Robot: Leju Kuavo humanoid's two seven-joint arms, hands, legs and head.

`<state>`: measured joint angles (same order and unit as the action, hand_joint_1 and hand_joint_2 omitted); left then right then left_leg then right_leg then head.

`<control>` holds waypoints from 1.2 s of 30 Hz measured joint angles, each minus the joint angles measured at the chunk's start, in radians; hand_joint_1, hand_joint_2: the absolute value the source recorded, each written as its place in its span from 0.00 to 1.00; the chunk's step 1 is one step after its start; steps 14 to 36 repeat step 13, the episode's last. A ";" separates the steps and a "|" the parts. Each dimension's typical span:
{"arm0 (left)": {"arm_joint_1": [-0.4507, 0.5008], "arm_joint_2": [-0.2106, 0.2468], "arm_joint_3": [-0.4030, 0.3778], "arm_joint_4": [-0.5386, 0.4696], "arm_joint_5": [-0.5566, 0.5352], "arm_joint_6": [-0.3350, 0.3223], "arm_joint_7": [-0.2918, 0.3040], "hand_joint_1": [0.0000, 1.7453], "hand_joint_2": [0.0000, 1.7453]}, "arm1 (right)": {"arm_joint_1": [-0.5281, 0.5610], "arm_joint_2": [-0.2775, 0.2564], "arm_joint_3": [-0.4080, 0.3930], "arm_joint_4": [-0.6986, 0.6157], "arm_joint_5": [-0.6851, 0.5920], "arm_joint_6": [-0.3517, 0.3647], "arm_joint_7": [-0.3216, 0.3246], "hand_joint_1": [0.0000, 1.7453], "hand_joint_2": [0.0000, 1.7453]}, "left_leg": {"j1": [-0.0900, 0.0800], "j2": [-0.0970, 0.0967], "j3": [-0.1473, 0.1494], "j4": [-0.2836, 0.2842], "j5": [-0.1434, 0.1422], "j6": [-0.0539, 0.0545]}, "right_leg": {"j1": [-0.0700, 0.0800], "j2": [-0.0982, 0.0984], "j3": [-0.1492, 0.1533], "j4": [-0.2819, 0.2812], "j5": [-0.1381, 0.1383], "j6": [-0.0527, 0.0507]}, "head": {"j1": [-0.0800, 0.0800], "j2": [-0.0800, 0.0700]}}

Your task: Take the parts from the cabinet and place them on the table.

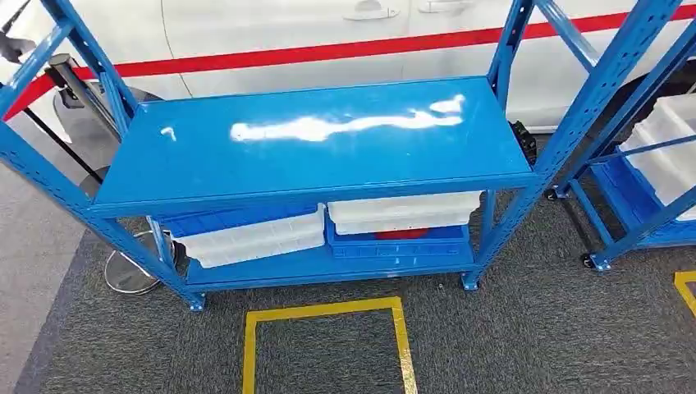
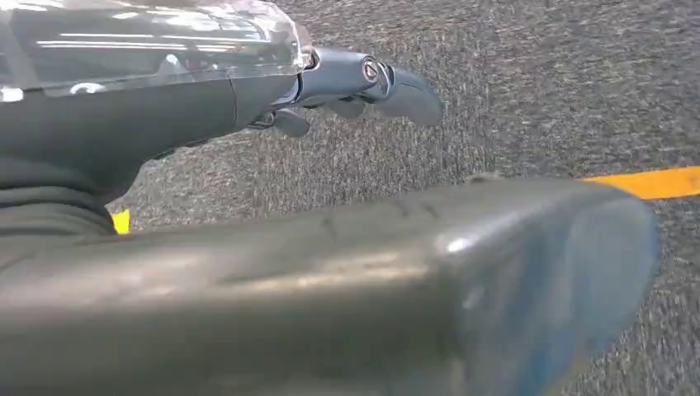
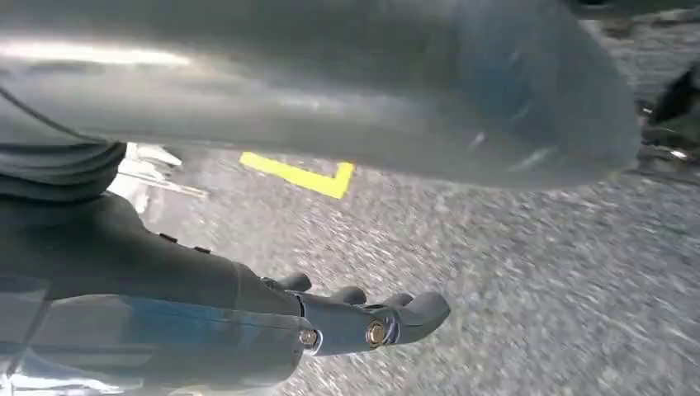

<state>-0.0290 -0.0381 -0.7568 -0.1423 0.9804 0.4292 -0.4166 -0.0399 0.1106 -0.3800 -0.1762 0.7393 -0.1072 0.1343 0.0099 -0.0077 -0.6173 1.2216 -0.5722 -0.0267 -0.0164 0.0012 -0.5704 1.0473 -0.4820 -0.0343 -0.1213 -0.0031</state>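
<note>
We see the blue metal shelving cabinet across the middle of the frame, its glossy top shelf bare. On its lower shelf, white plastic part bins lie stacked with blue plastic trays, side by side.

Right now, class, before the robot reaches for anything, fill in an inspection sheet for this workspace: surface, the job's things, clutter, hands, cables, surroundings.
Surface: blue rack's top shelf bare and glossy, with glare.
Job's things: white bins and on the lower shelf, the right one on a blue bin; something red visible in that blue bin.
Clutter: nothing seen.
Hands: left hand and right hand hang over grey carpet, holding nothing, fingers extended.
Cables: nothing seen.
Surroundings: yellow tape square on the carpet, second blue rack with white bins at right, white vehicle with red stripe behind.
</note>
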 joint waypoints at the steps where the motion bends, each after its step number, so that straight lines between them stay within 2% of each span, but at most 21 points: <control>1: 0.001 0.000 0.000 0.000 0.000 0.000 0.001 0.00 0.00 | 0.000 0.000 0.000 0.000 0.000 0.000 0.000 0.00 0.00 | -0.002 0.000 0.026 -0.087 0.066 0.010 | 0.003 -0.001 0.012 0.000 -0.006 0.002 | 0.000 0.000; 2: 0.003 0.002 0.000 0.000 0.000 0.000 0.001 0.00 0.00 | 0.001 0.000 0.000 0.000 0.000 0.000 0.000 0.00 0.00 | -0.008 0.003 0.047 -0.167 0.122 0.023 | 0.004 -0.001 0.020 -0.002 -0.012 0.002 | 0.000 0.000; 4: 0.001 0.005 0.000 0.000 0.000 0.000 0.003 0.00 0.00 | 0.001 0.003 0.000 0.001 0.000 0.000 0.000 0.00 0.00 | -0.019 0.006 0.039 -0.180 0.054 0.034 | 0.003 0.000 0.016 -0.003 -0.015 0.013 | -0.001 0.000; 5: 0.001 0.005 -0.001 0.000 0.001 0.000 0.003 0.00 0.00 | -0.001 0.003 0.000 0.001 0.001 0.000 0.001 0.00 0.00 | -0.019 0.004 0.043 -0.182 0.076 0.042 | 0.003 0.000 0.019 -0.004 -0.019 0.020 | 0.000 0.000; 7: 0.004 0.005 -0.001 0.000 0.003 0.000 0.003 0.00 0.00 | -0.003 0.003 0.000 0.001 0.001 0.001 0.001 0.00 0.00 | -0.018 0.001 0.057 -0.202 0.100 0.053 | 0.007 0.000 0.035 -0.013 -0.025 0.033 | 0.000 0.000; 8: 0.005 0.003 -0.001 0.000 0.003 0.000 0.003 0.00 0.00 | -0.003 0.002 0.000 0.000 0.001 0.000 0.001 0.00 0.00 | -0.006 0.004 0.079 -0.222 0.114 0.050 | 0.004 0.000 0.041 0.000 -0.031 0.036 | 0.000 0.000; 9: 0.004 0.003 -0.001 0.000 0.003 0.000 0.003 0.00 0.00 | -0.002 0.000 0.000 0.000 0.001 0.000 0.001 0.00 0.00 | -0.007 0.004 0.086 -0.234 0.116 0.058 | 0.006 0.000 0.024 0.035 -0.055 0.039 | 0.000 0.000; 11: 0.002 0.003 -0.001 0.000 0.003 0.000 0.003 0.00 0.00 | -0.001 0.000 -0.001 0.000 0.001 0.000 0.001 0.00 0.00 | -0.009 0.004 0.088 -0.234 0.115 0.062 | 0.004 0.000 -0.055 0.178 -0.127 0.043 | 0.000 0.000; 12: 0.002 0.003 -0.001 0.000 0.005 0.000 0.003 0.00 0.00 | -0.001 0.000 -0.001 0.000 0.001 0.001 0.001 0.00 0.00 | -0.010 0.004 0.089 -0.233 0.111 0.062 | 0.003 0.000 -0.095 0.243 -0.146 0.046 | 0.000 0.000; 13: 0.003 0.003 -0.001 0.000 0.005 0.000 0.003 0.00 0.00 | -0.001 0.000 -0.001 0.000 0.001 0.002 0.002 0.00 0.00 | -0.011 0.004 0.092 -0.233 0.107 0.063 | 0.002 0.000 -0.122 0.278 -0.144 0.049 | 0.000 0.000; 36: 0.003 0.003 -0.001 0.000 0.005 0.000 0.003 0.00 0.00 | -0.001 0.000 -0.001 0.000 0.001 0.002 0.002 0.00 0.00 | -0.011 0.004 0.092 -0.233 0.107 0.063 | 0.002 0.000 -0.122 0.278 -0.144 0.049 | 0.000 0.000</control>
